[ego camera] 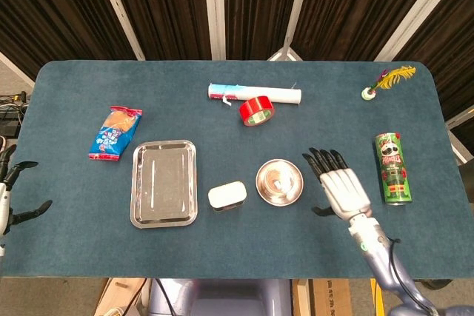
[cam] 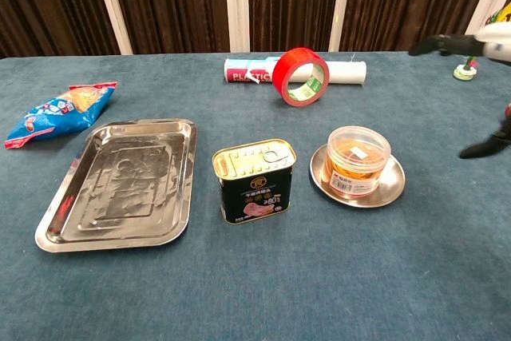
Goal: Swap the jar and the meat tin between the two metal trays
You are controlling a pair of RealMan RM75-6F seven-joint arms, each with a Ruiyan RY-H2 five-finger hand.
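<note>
The clear jar [cam: 358, 159] with amber contents stands in the small round metal tray [cam: 393, 188], also seen as jar [ego camera: 279, 180] in round tray [ego camera: 260, 182] from the head view. The black meat tin [cam: 254, 180] [ego camera: 227, 195] stands on the cloth between the two trays. The rectangular metal tray [cam: 120, 181] [ego camera: 164, 183] lies bare on the left. My right hand [ego camera: 342, 190] [cam: 467, 40] hovers to the right of the jar, fingers spread, holding nothing. My left hand [ego camera: 10, 192] shows at the far left edge, fingers apart and empty.
A blue snack bag [ego camera: 115, 132] lies left of the rectangular tray. A red tape roll [ego camera: 256, 110] and a white wrap roll [ego camera: 255, 94] sit behind the trays. A green chips can [ego camera: 392, 168] lies at the right, a feather shuttlecock [ego camera: 384, 83] at the back right.
</note>
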